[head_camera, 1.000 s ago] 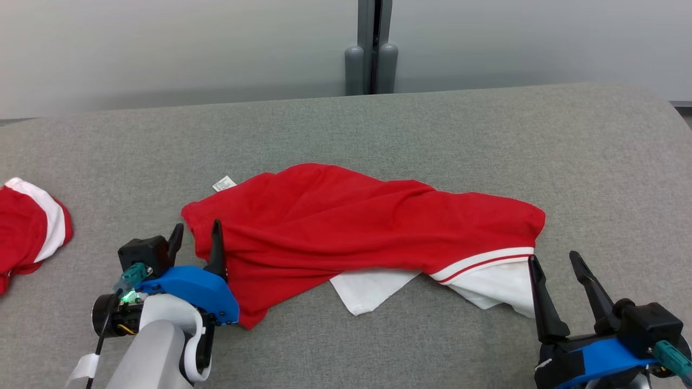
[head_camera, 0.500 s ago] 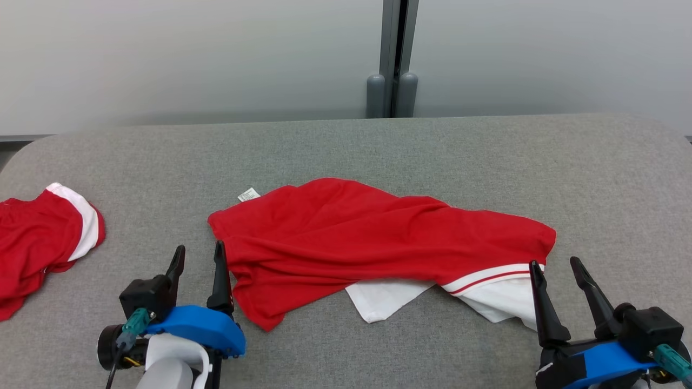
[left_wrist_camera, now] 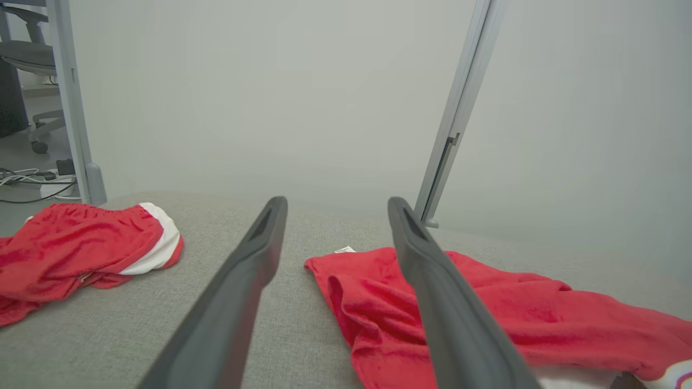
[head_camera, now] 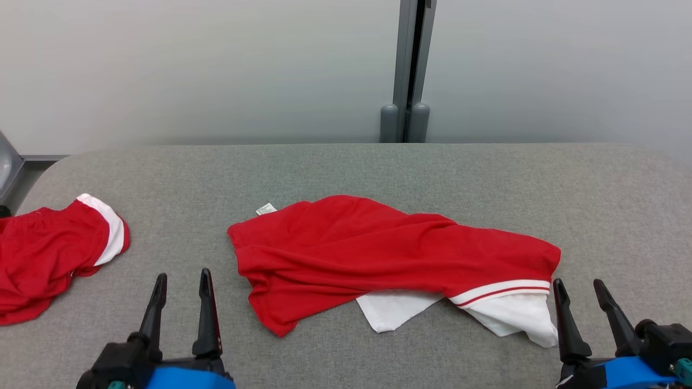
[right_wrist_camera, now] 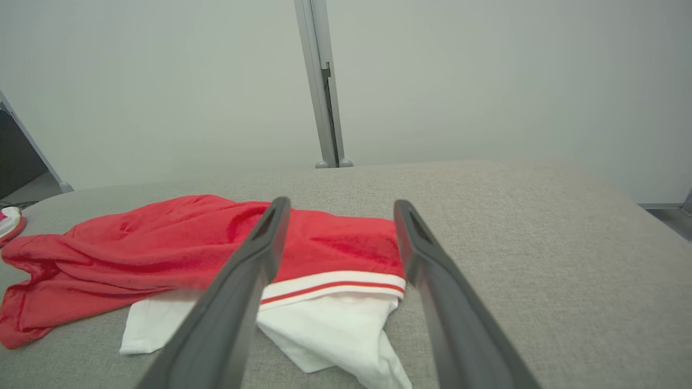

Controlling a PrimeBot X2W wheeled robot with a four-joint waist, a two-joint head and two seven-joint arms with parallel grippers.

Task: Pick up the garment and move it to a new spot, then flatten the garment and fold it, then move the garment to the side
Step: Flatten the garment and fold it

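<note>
The garment (head_camera: 389,248) is bright red with white panels and a thin red stripe across its white band, the other garment (head_camera: 48,254) red edged in white, the tabletop (head_camera: 486,178) an even grey.

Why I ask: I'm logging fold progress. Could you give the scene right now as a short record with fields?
surface: grey padded table
task item: garment, red with white parts, rumpled mid-table, not flattened
label: white tag at the garment's far left corner
other item: second garment, red and white, bunched at the table's left edge
left arm: left gripper, fingers open, empty, apart from the garment's left end
right arm: right gripper, fingers open, empty, beside the white hem
backdrop: pale wall, grey post
</note>
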